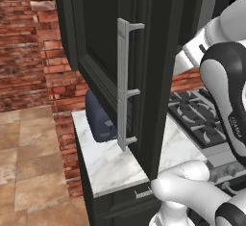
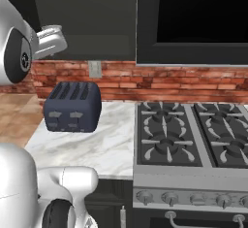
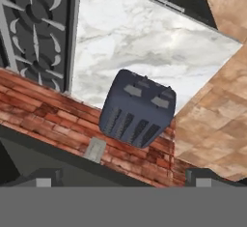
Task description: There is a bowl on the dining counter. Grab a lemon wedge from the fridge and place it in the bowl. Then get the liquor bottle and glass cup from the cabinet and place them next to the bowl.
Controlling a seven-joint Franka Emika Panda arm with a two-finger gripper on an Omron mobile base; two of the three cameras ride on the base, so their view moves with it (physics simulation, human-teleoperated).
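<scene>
Cabinet (image 1: 103, 42) hangs big and black over the worktop (image 1: 108, 160). In the left base view its door stands edge-on, the silver bar handle (image 1: 124, 83) running down the front. The door's lower edge hangs well above the marble, and the arm (image 1: 226, 90) rises close on its right.

Brick wall (image 2: 160, 81) backs the worktop; a grey outlet plate (image 2: 95, 69) sits on it above the toaster (image 2: 72, 106). Stove (image 2: 191, 144) butts against the marble's right edge, knobs along its front. A dark panel (image 2: 193, 18) hangs over the stove.

Worktop's left end drops off to tiled floor (image 1: 29, 167). Bare marble lies open between toaster and stove and out to the front edge.

The toaster, dark blue with four slots, stands at the back left of the marble near the wall, partly under the door.

Gripper (image 3: 125, 180) looks down on the toaster from above, fingers (image 3: 43, 178) spread wide apart, nothing between them.
</scene>
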